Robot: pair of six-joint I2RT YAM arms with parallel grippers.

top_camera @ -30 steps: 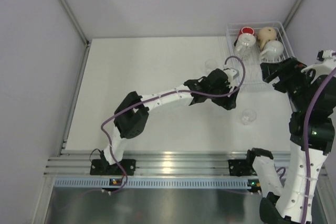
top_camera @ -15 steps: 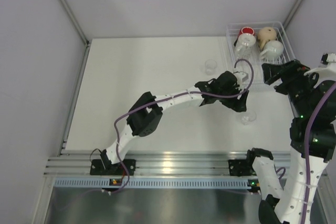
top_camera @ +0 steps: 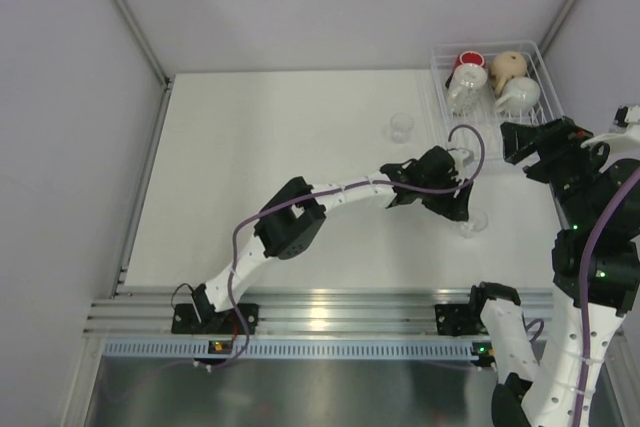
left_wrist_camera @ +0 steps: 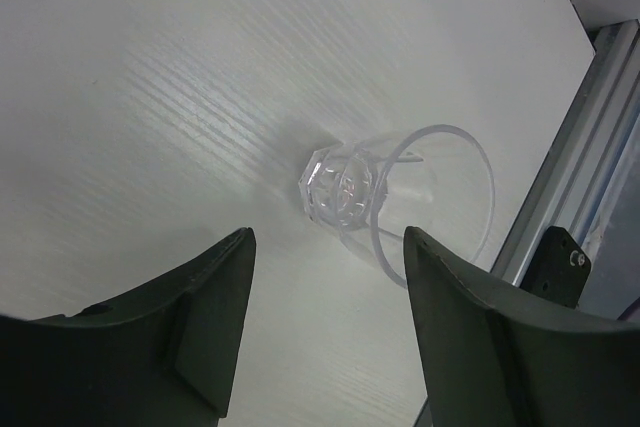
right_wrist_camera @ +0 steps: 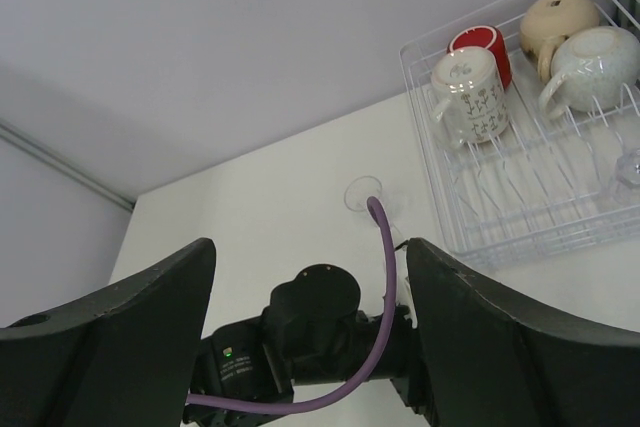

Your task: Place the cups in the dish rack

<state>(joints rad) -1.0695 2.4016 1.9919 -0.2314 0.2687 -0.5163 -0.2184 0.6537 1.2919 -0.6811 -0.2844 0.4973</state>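
Currently, item one: a small clear glass tumbler (top_camera: 470, 222) is standing on the white table (top_camera: 280, 167), at the near right, well apart from the rectangular white wire dish rack (right_wrist_camera: 530, 197) in the far right corner.

Over the last second the left arm (top_camera: 330, 192) has been stretching rightward from the table's middle. The left gripper (left_wrist_camera: 328, 252) is now arriving at this tumbler. In the wrist view the glass is sitting just ahead of the spread fingers, not yet between them, and nothing is being gripped. Judgement: the pick is being lined up, not made, and a little more advance looks needed before clamping.

A second clear tumbler (top_camera: 401, 127) is waiting just left of the rack, untouched.

The rack is already holding a red cup (right_wrist_camera: 487, 45), a beige mug (right_wrist_camera: 560, 15), a plain white mug (right_wrist_camera: 592, 57) and a patterned white mug (right_wrist_camera: 470, 97).

The right gripper (right_wrist_camera: 310, 252) is hovering by the rack's near side, fingers wide, carrying nothing, its place hardly changing.
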